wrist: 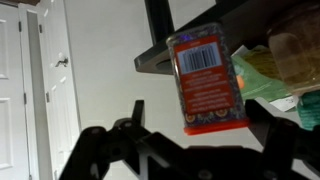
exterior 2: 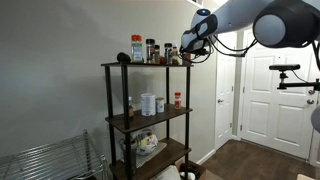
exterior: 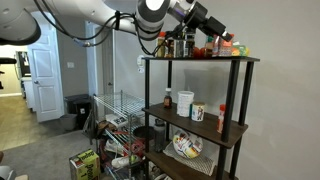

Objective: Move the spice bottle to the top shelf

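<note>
Gripper (wrist: pixel 197 112) spread wide, holding nothing — the spice bottle (wrist: pixel 207 75) stands between its fingers — at the top shelf (exterior: pixel 190 59).

1. We take the shelving unit (exterior: pixel 243 110) as our landmark. A row of jars (exterior: pixel 182 45) stands on its top shelf (exterior: pixel 200 59).
2. The gripper (exterior: pixel 220 42) is over that top shelf, at the unit's end away from the wire rack (exterior: pixel 115 115).
3. In the wrist view the spice bottle (wrist: pixel 207 80) sits between the gripper's spread fingers (wrist: pixel 136 112), by the unit's top edge. We cannot tell whether it rests on the board.
4. On the unit's middle board (exterior: pixel 238 127) stands a cup (exterior: pixel 185 102), with a slim bottle (exterior: pixel 222 122) nearer the gripper's end.
5. A bowl (exterior: pixel 187 147) lies on the unit's lowest board (exterior: pixel 225 163).
6. The wire rack stands just beside the unit, and boxes (exterior: pixel 85 163) lie on the floor beyond it.
</note>
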Robot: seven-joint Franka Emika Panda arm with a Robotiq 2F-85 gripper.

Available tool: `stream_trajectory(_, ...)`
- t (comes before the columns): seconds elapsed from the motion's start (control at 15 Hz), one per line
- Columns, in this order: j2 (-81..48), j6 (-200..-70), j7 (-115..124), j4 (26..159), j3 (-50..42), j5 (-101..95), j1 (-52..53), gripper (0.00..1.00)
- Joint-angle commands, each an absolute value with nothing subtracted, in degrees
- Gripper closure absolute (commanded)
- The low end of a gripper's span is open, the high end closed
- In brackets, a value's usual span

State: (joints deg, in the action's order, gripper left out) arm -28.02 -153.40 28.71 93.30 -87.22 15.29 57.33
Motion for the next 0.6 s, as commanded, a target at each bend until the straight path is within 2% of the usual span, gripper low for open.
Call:
stream_trajectory(0.0, -25.97, -156.18, 27.79, 97.58, -90.99, 15.30, 62.87, 0.00)
stream_trajectory(0.53, -25.17, -159.39, 27.83, 102.93, -95.67, 14.08, 70.29, 0.00)
